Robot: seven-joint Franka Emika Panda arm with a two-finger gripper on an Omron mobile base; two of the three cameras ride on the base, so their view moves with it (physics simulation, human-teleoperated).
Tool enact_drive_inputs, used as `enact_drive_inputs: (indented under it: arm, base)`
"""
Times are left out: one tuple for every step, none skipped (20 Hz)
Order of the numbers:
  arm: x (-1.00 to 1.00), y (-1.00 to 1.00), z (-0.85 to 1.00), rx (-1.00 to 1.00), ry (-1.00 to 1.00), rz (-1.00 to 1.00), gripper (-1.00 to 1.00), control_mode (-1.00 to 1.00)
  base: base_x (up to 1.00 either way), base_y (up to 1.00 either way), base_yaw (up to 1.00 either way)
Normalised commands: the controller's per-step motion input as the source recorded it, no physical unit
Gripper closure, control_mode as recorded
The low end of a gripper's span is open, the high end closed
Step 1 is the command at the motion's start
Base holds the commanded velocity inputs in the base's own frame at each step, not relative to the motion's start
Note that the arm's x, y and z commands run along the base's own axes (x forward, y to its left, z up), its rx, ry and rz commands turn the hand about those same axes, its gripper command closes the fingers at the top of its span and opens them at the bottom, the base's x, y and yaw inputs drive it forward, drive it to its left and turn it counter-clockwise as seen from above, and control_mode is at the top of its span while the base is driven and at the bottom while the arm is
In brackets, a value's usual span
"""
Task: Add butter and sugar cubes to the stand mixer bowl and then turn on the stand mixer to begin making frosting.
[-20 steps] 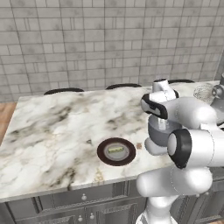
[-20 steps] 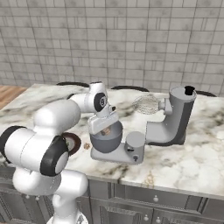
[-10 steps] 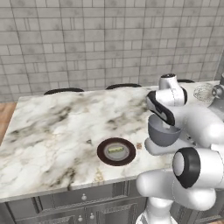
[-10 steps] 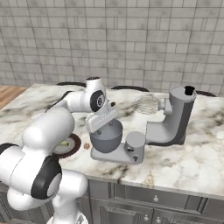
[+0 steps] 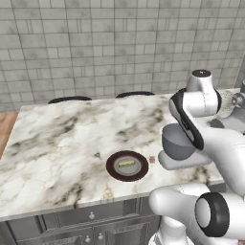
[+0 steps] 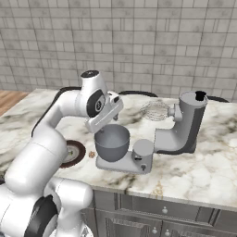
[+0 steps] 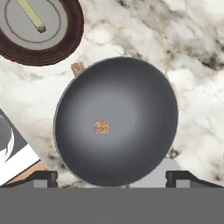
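While the hand view looks straight down into the stand mixer bowl (image 7: 116, 120), one sugar cube (image 7: 101, 127) is seen lying on the bowl's bottom, near its middle; that cube can't be made out from either base view, since only the bowl's grey outside and rim are shown there. A second sugar cube (image 7: 78, 68) is sat on the marble desk (image 7: 192, 65), just beside the bowl's rim, between the bowl and the dark brown plate (image 7: 65, 46); the same cube is picked up as a tiny tan speck in the left base view (image 5: 151, 159) and the right base view (image 6: 91, 154). The butter (image 7: 31, 15) is lying on the plate, well apart from the bowl; in the left base view it's seen as a pale strip (image 5: 127, 164), but in the right base view the plate (image 6: 76, 152) is half hidden behind the arm and the butter can't be told.

The pincer (image 7: 111, 176) is held above the bowl with its two tips spread wide and nothing between them.

The stand mixer (image 6: 178, 134) is shown whole in the right base view, head tilted up, whisk (image 6: 155, 111) clear of the bowl (image 6: 111, 142); in the left base view it is mostly covered by the arm.
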Motion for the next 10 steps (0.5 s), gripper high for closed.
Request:
enact_drive_inputs:
  arm:
    - [-0.47, 0.09, 0.73, 0.0, -0.15, 0.0, -1.0, -1.0]
    - [-0.5, 0.23, 0.66, 0.0, -0.14, 0.0, -1.0, -1.0]
    - [-0.45, 0.32, 0.6, 0.0, -0.06, 0.0, -1.0, -1.0]
    - [-0.36, 0.46, 0.48, 0.0, 0.0, 0.03, -1.0, -1.0]
    - [-0.28, 0.57, 0.39, -0.04, 0.0, 0.07, -1.0, -1.0]
    - [-0.24, 0.62, 0.26, -0.07, 0.0, 0.09, -1.0, -1.0]
    - [-0.23, 0.68, 0.13, -0.09, 0.0, 0.11, -1.0, -1.0]
    - [-0.2, 0.74, 0.01, -0.12, 0.02, 0.12, -1.0, -1.0]
    - [-0.19, 0.76, 0.0, -0.14, 0.04, 0.12, -1.0, -1.0]
    - [-0.26, 0.64, 0.0, -0.13, 0.0, 0.11, -1.0, -1.0]
  base:
    - [0.0, 0.0, 0.0]
    - [0.0, 0.0, 0.0]
    - [0.0, 0.0, 0.0]
    - [0.0, 0.0, 0.0]
    - [0.0, 0.0, 0.0]
    - [0.0, 0.0, 0.0]
    - [0.0, 0.0, 0.0]
    - [0.0, 0.0, 0.0]
    - [0.0, 0.0, 0.0]
    - [0.0, 0.0, 0.0]
